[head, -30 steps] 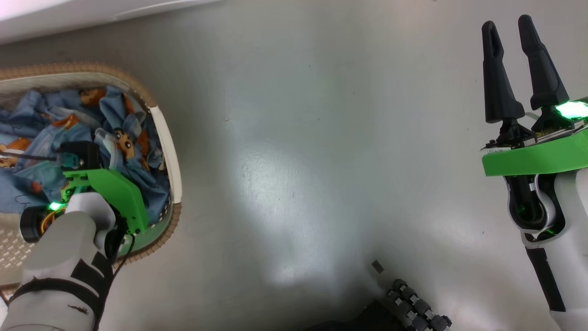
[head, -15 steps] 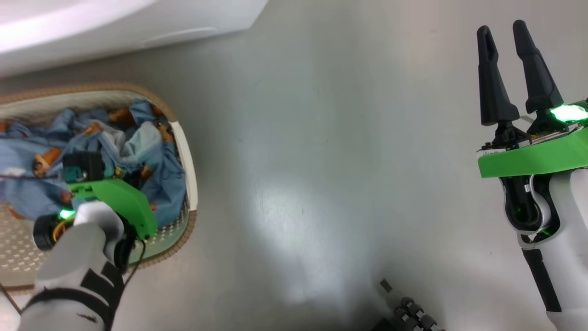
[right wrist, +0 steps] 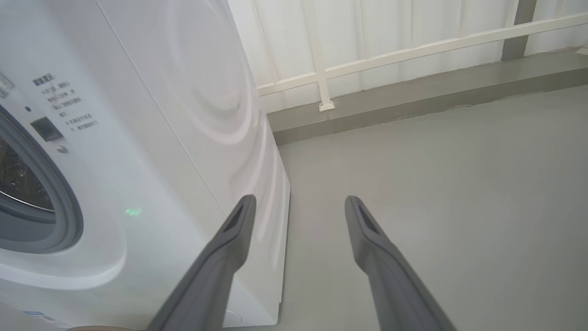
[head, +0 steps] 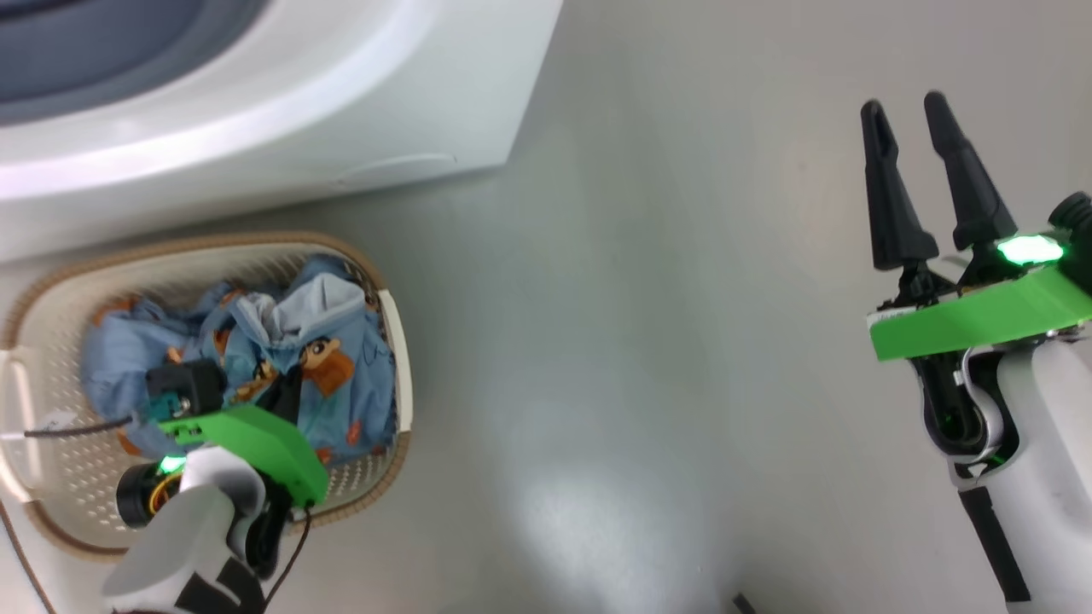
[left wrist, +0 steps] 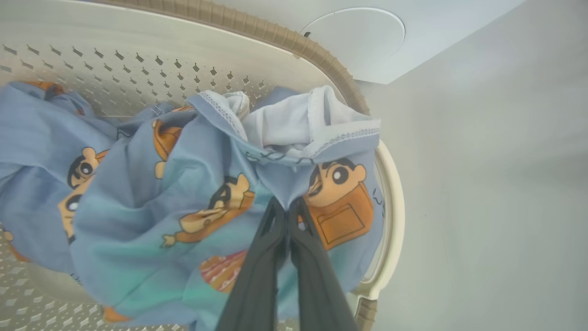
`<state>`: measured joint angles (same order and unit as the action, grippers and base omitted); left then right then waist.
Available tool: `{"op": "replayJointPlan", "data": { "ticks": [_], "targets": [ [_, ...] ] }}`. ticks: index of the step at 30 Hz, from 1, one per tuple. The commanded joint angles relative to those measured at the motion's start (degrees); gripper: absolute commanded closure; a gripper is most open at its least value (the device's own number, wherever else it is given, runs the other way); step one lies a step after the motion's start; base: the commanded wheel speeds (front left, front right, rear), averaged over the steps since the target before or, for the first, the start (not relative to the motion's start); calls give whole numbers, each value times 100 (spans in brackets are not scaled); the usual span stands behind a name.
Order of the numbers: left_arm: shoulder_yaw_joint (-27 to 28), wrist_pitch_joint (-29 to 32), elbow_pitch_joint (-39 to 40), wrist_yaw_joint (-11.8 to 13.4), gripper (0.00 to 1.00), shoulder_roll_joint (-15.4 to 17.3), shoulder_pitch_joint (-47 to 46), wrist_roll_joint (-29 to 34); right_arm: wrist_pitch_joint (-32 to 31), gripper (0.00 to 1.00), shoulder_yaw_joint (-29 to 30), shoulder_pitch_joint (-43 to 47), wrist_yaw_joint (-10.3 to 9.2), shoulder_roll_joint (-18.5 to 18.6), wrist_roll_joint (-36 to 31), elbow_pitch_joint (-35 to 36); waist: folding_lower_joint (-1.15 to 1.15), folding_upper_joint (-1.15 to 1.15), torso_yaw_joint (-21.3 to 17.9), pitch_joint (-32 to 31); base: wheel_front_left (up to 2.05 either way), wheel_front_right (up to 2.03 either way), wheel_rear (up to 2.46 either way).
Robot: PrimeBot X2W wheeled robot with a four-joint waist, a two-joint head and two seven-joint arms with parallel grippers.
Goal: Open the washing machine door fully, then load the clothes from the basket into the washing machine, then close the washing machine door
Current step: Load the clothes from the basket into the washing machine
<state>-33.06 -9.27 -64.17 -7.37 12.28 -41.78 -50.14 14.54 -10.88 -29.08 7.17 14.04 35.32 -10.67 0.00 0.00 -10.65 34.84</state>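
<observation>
The cream basket with its brown rim stands on the floor just in front of the white washing machine. Light blue clothes with orange cartoon figures lie bunched inside it. My left gripper reaches down into the basket. In the left wrist view this gripper is shut on a fold of the clothes, below a white-trimmed hem. My right gripper hovers open over bare floor, far right of the basket, holding nothing. The machine's grey gasket and steel drum stand uncovered. The door is out of view.
Grey floor spreads between the basket and my right arm. The machine's round flap sits just beyond the basket rim. A white railing and a low ledge run behind the machine's right side.
The head camera has tilted up, bringing the machine's front into view. The clothes under my left gripper have gathered into a taller bunch. The right gripper stays open.
</observation>
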Motion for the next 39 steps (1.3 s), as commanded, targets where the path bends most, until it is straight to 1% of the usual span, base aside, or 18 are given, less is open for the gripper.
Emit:
{"op": "replayJointPlan", "data": {
  "ticks": [1, 6, 12, 15, 18, 24, 28, 34, 39],
  "targets": [
    [47, -104, 87, -11, 100, 243, 186, 37, 46, 0, -85, 207, 32, 36, 7, 87, 0, 0, 188, -455, 0, 0, 0],
    [-56, -378, 298, -11, 100, 255, 457, -121, 46, 0, -128, 339, 32, 112, 30, -27, 0, 0, 310, -949, 0, 0, 0],
    [-54, -541, 591, -12, 100, 298, 776, -241, 46, 0, -96, 570, 32, 186, 58, -134, 0, 0, 467, -1513, 0, 0, 0],
    [77, -566, 792, -12, 100, 344, 918, -246, 46, 0, -55, 714, 32, 193, 74, -181, 0, 0, 546, -1772, 0, 0, 0],
    [417, -570, 1166, 10, 100, 413, 1113, -137, 46, 0, -32, 842, 32, 177, 79, -209, 0, 0, 602, -2031, 0, 0, 0],
    [1224, -572, 2234, 223, 100, 442, 1736, 326, 46, 0, 10, 1067, 32, 211, 89, -249, 0, 0, 730, -2500, 0, 0, 0],
    [1627, -572, 3017, 370, 100, 361, 2129, 704, 46, 0, 32, 1199, 32, 252, 97, -273, 0, 0, 825, -2711, 0, 0, 0],
    [2003, -572, 4077, 555, 100, 227, 2605, 1162, 46, 0, 52, 1385, 32, 288, 111, -299, 0, 0, 924, -2976, 0, 0, 0],
    [2058, -573, 4901, 819, 100, 190, 2926, 1486, 46, 0, 72, 1540, 32, 311, 119, -307, 0, 0, 981, -3153, 0, 0, 0]
  ]
}}
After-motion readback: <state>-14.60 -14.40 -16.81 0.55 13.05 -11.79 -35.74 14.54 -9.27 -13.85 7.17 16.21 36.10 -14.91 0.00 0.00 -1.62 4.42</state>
